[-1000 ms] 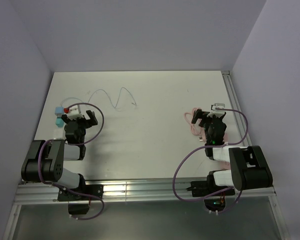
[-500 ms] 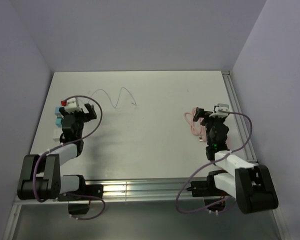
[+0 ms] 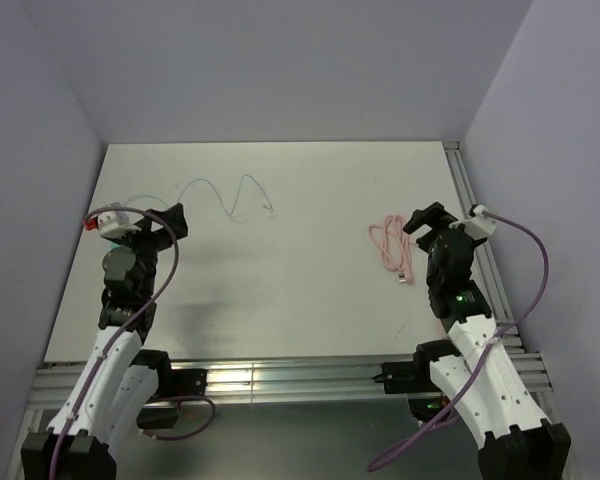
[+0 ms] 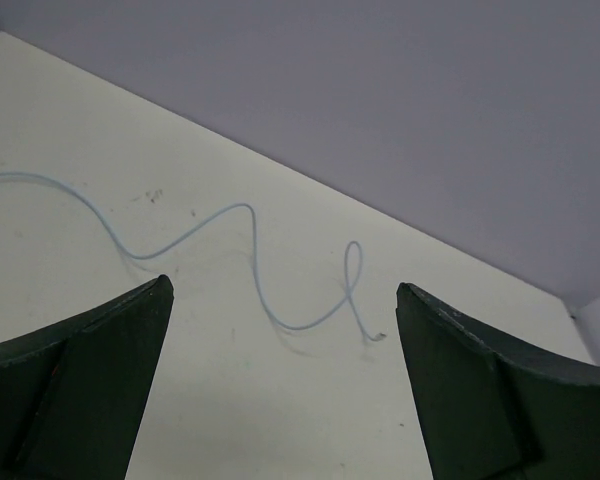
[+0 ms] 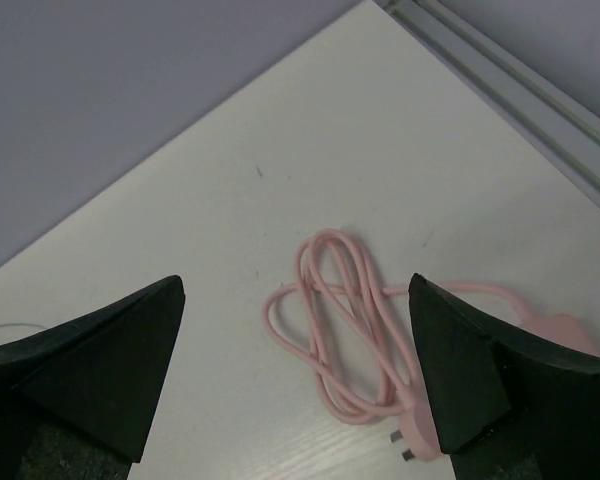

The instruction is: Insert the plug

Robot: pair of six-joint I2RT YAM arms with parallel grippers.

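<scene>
Here the left claw [image 4: 282, 300] and right claw [image 5: 295, 290] gape wide, holding nothing.

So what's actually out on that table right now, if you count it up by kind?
Pink coiled cable: 1
Pale blue wire: 1
Robot arms: 2, the left arm and the right arm
Pink power strip: 1
Teal block: 1
Total: at least 6
Anything lying under the left arm is hidden from view.
</scene>
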